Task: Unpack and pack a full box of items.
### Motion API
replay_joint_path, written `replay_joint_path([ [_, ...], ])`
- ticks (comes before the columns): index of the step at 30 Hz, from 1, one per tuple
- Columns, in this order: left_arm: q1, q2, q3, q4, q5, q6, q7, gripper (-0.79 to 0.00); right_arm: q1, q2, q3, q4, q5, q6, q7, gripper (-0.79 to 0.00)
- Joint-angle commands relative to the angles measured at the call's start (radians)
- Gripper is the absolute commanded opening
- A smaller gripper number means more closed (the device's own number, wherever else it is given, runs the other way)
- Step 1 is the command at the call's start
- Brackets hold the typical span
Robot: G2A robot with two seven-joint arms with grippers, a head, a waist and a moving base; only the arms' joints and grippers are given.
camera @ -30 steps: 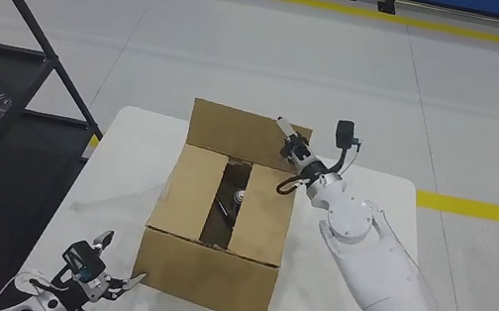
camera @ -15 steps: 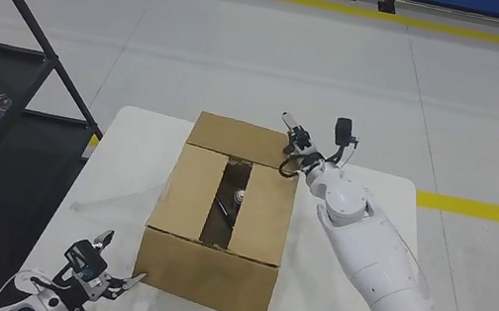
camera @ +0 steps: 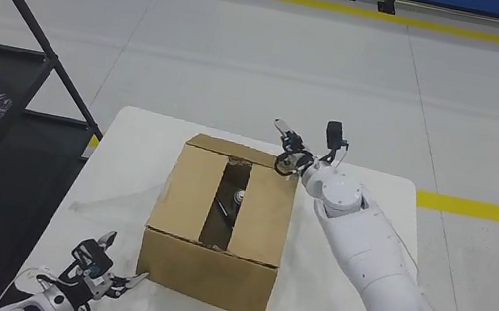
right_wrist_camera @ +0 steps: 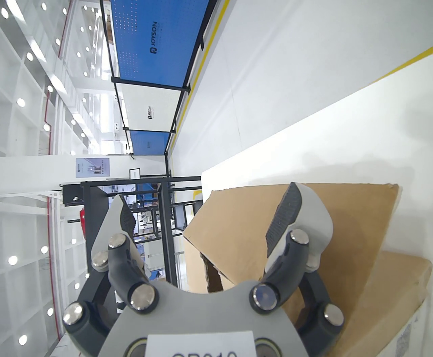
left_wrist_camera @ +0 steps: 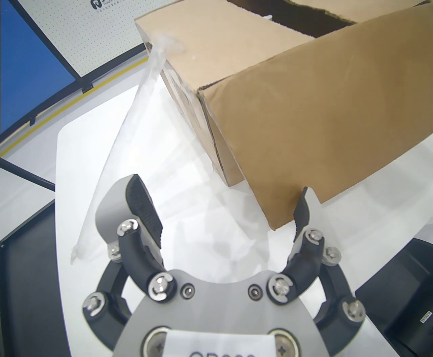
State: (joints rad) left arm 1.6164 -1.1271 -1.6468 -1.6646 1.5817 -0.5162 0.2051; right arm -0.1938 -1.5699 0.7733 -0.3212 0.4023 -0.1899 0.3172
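Cardboard box (camera: pixel 217 225), plain brown and matte, sits mid-table on the smooth white table (camera: pixel 135 150). Its two long flaps are folded nearly flat, and a dark slot runs between them from 12 to 6 o'clock.

Starting at the left, we see the left gripper (camera: pixel 118 261) at about 7 o'clock from the box, just off its near corner. Its jaws are spread wide with nothing between the ribbed black pads (left_wrist_camera: pixel 143 209). A thin sheet of clear, crinkled plastic film (left_wrist_camera: pixel 135 142) drapes from the box's corner down onto the tabletop beside it.

Inside the slot lie small items (camera: pixel 229 204), too dim for us to name.

At about 1 o'clock, the right gripper (camera: pixel 284 142) hangs over the short far flap (right_wrist_camera: pixel 236 216). Its jaws are parted and clasp nothing, though we cannot tell whether one pad touches the cardboard.
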Motion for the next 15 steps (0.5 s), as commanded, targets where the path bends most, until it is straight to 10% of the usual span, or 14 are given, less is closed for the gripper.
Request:
replay_joint_path([
  [1,-0.005,0.0,0.002,0.009,-0.002,0.002,0.001,0.0,0.003,-0.002,0.014,0.015,0.018,-0.024,0.009,0.0],
  [15,0.05,0.009,-0.093,-0.052,-0.103,0.017,0.108,0.0,-0.014,0.009,0.06,-0.098,0.044,-0.22,0.432,0.0],
])
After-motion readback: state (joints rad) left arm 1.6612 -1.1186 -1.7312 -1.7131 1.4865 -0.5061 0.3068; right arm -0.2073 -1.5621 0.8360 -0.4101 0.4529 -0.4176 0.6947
